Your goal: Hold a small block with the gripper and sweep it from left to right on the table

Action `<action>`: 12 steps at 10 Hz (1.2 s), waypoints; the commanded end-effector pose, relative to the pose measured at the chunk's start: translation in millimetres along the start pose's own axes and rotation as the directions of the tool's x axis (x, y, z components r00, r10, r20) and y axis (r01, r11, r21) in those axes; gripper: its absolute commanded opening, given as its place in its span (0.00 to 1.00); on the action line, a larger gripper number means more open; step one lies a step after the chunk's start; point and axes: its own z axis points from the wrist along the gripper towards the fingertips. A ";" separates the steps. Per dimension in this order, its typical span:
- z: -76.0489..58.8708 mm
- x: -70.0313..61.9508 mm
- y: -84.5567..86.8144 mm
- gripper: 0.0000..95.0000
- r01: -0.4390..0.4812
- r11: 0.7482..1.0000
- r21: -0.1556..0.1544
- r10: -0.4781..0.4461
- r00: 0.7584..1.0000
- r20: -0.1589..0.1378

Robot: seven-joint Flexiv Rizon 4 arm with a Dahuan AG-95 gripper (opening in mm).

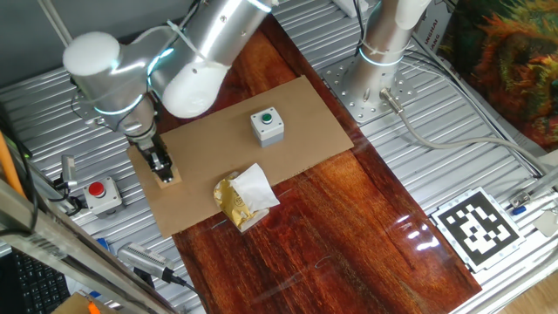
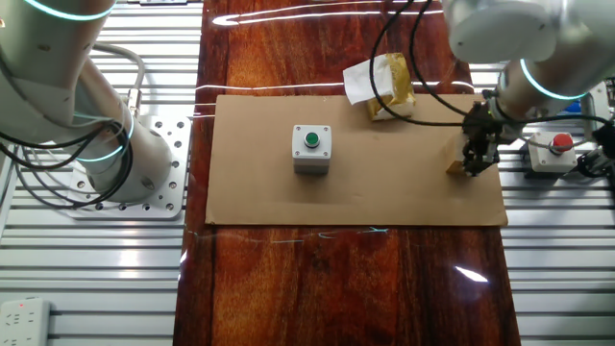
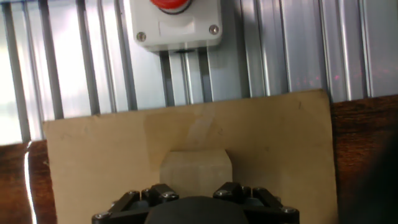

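Observation:
The small block (image 1: pixel 170 178) is a light-tan wooden cube on the left end of the tan cardboard sheet (image 1: pixel 305 113), which lies on the red-brown table (image 1: pixel 349 235). My gripper (image 1: pixel 162 167) points down onto the block, with its black fingers on either side of it. In the other fixed view the gripper (image 2: pixel 473 161) stands at the cardboard's right end with the block (image 2: pixel 456 168) at its tip. In the hand view the block (image 3: pixel 196 165) fills the gap between the jaws of the gripper (image 3: pixel 196 190). The gripper looks shut on it.
A grey box with a green button (image 1: pixel 267 124) stands mid-cardboard. A crumpled gold-and-white wrapper (image 1: pixel 244 197) lies at the cardboard's near edge. A red button box (image 1: pixel 103 194) sits on the ribbed metal left of the block. An upright white-and-silver post (image 1: pixel 388 35) stands at the back.

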 end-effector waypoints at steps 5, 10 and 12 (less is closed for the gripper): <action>6.9 15.2 -1.3 0.40 0.006 1.000 0.030 -0.006 1.000 0.012; 19.0 41.1 -6.7 0.40 0.013 0.999 0.039 -0.014 1.000 0.023; 21.9 50.9 -5.5 0.40 0.024 0.998 0.059 -0.025 0.999 0.023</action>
